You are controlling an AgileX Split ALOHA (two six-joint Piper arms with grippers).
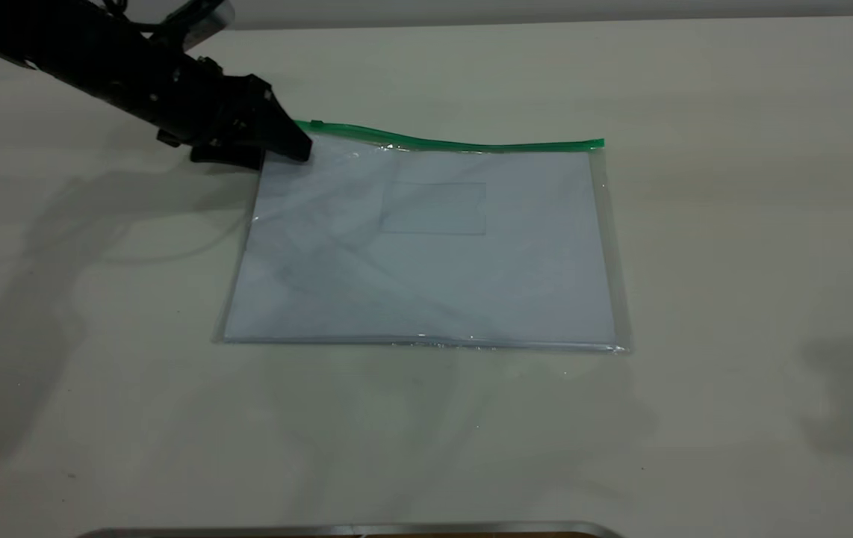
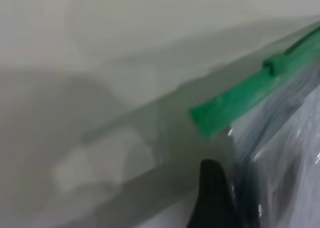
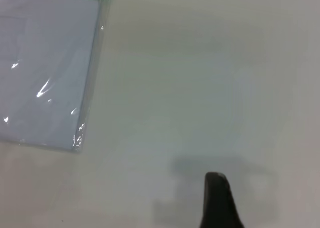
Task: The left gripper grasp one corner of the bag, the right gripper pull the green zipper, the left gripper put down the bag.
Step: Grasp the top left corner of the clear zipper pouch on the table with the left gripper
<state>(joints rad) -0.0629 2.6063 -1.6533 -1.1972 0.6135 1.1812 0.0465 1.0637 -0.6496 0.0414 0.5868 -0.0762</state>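
Observation:
The bag (image 1: 426,246) lies flat on the table, clear plastic with white sheets and a small card pocket (image 1: 434,208). Along its far edge runs the green zipper (image 1: 449,142), with the slider tab (image 1: 316,124) at the left end. My left gripper (image 1: 292,146) is at the bag's far left corner, open at the plastic just below the strip. The left wrist view shows the slider (image 2: 275,64), the strip end (image 2: 215,115) and one finger (image 2: 212,188) against the bag (image 2: 290,153). My right gripper (image 3: 216,180) hangs over bare table, apart from the bag's right corner (image 3: 45,68).
The pale table (image 1: 733,261) stretches wide to the right and in front of the bag. A metal rim (image 1: 344,530) shows at the near edge of the exterior view. The left arm (image 1: 98,52) reaches in from the far left.

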